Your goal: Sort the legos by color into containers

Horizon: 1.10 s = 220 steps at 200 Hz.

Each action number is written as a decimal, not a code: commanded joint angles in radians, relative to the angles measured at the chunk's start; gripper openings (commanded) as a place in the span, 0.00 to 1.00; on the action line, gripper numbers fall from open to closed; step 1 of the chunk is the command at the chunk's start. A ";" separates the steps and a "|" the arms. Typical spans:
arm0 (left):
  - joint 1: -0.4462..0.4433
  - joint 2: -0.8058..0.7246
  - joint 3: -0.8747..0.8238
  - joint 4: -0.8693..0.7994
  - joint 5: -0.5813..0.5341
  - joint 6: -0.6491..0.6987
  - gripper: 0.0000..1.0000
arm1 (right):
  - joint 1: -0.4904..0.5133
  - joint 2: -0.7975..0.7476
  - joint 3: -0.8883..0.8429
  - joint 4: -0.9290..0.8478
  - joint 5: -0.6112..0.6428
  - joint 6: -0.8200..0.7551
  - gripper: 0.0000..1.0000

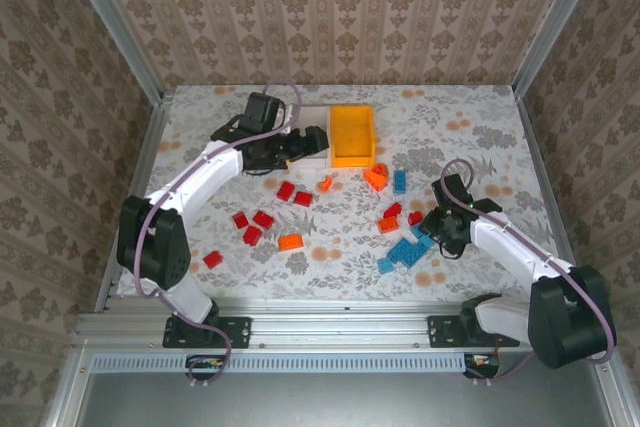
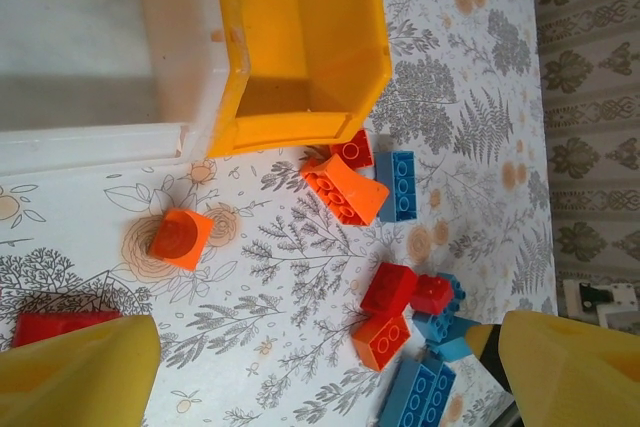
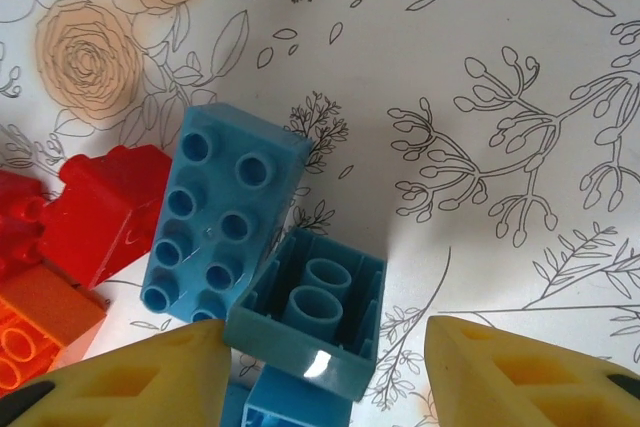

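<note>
From the overhead camera I see my left claw (image 1: 315, 142) reached to the far side of the bench (image 1: 200, 127). It hangs at the white bin (image 1: 322, 119), which stands just left of the orange-yellow bin (image 1: 352, 159). I cannot tell its opening from up here. Red bricks (image 1: 263, 218) lie scattered left of centre, nearer than the bins. Blue bricks (image 1: 405, 252) cluster on the right, and my right claw (image 1: 435, 229) is low among them.

On the left wrist camera the left claw (image 2: 325, 357) is spread wide, with nothing between its fingers (image 2: 70, 377). Beyond it the white bin (image 2: 90, 137) and orange-yellow bin (image 2: 300, 127) sit side by side. A tilted orange brick (image 2: 345, 187) lies near the yellow bin's corner, and a small orange brick (image 2: 180, 237) sits alone on the bench.

On the right wrist camera the right claw (image 3: 330, 347) is parted. An upturned blue brick (image 3: 310, 317), its hollow underside facing me, lies between the fingers (image 3: 130, 377). One finger touches its corner and the other stands apart. The brick leans on an eight-stud blue brick (image 3: 220, 212), which has a red brick (image 3: 100, 212) beside it.
</note>
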<state>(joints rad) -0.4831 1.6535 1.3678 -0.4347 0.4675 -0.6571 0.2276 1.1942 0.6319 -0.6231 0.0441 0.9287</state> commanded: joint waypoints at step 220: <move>0.106 -0.076 -0.011 -0.014 -0.020 0.019 0.93 | -0.017 -0.167 0.085 -0.083 0.081 -0.158 0.19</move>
<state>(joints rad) -0.4236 1.6161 1.3624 -0.4358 0.4454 -0.6537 0.2020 1.0626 0.6079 -0.6472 0.0834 0.8501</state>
